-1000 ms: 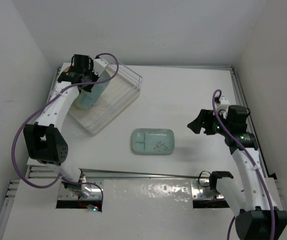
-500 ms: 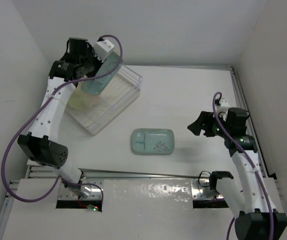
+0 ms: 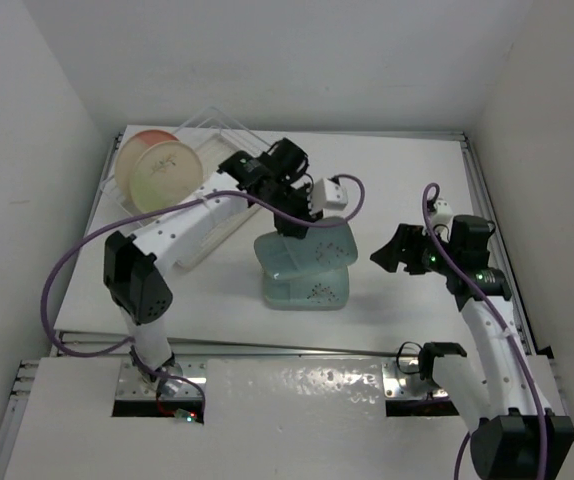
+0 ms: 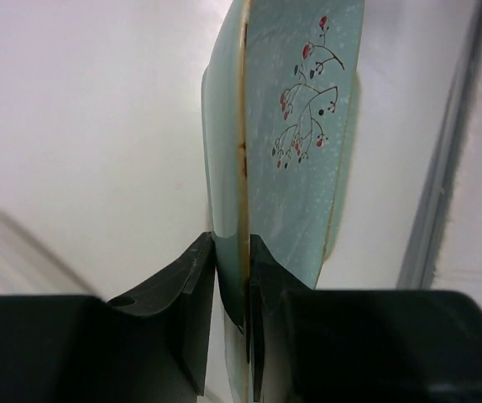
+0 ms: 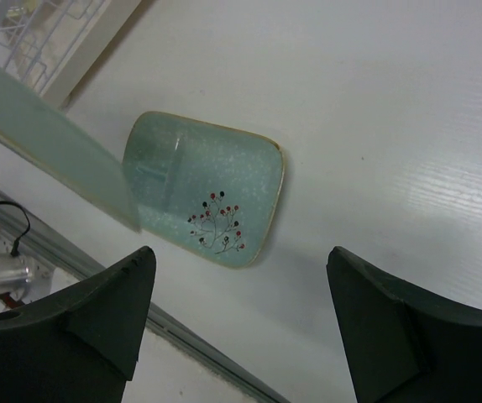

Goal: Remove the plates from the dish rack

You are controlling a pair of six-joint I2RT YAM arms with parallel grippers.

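My left gripper (image 3: 302, 215) (image 4: 233, 243) is shut on the rim of a pale teal plate (image 3: 302, 255) (image 4: 224, 151), which hangs tilted at the table's centre. Directly under it a second teal plate (image 3: 317, 292) (image 5: 207, 189) with a sprig mark lies flat on the table. The held plate (image 5: 56, 143) overlaps its left end in the right wrist view. A round cream plate and a round pink one stand on edge in the clear dish rack (image 3: 217, 122) at the back left. My right gripper (image 3: 392, 250) (image 5: 239, 252) is open with nothing in it, hovering to the right of the teal plates.
A metal rail (image 3: 297, 348) runs along the table's near edge, just in front of the flat plate. White walls close in the left, back and right sides. The left arm (image 3: 182, 225) stretches across from the rack's front toward the centre.
My left arm has swung from the dish rack to the table's centre, carrying the teal plate out over the flat one. The round plates now show in the rack. The right arm stayed put.
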